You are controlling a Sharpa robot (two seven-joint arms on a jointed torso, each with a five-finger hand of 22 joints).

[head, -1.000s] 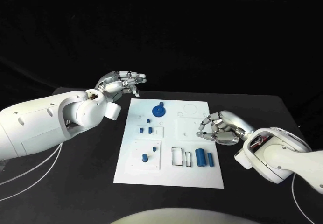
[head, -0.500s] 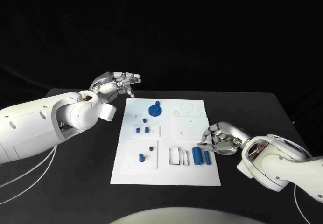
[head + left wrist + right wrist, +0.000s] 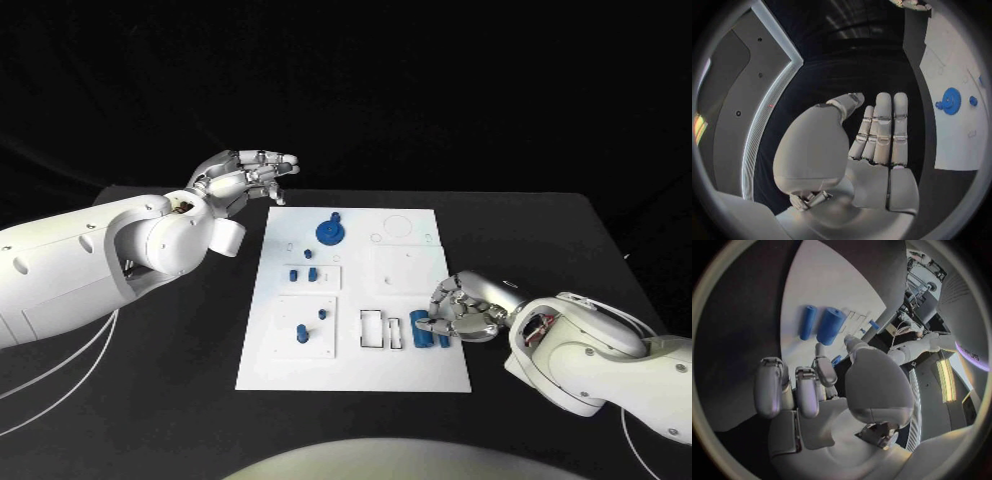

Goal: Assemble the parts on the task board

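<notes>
Now the right hand (image 3: 464, 308) hovers with fingers curled and empty over two blue cylinders (image 3: 426, 331) at the white board's (image 3: 433, 372) four o'clock. At ten o'clock the left hand (image 3: 245, 175) stays off-board, fingers loosely extended, holding nothing.

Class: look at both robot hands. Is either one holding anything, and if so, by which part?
Nothing is held. The left robot hand is open beyond the board; the right robot hand hovers with fingers curled over two blue cylinders.
</notes>
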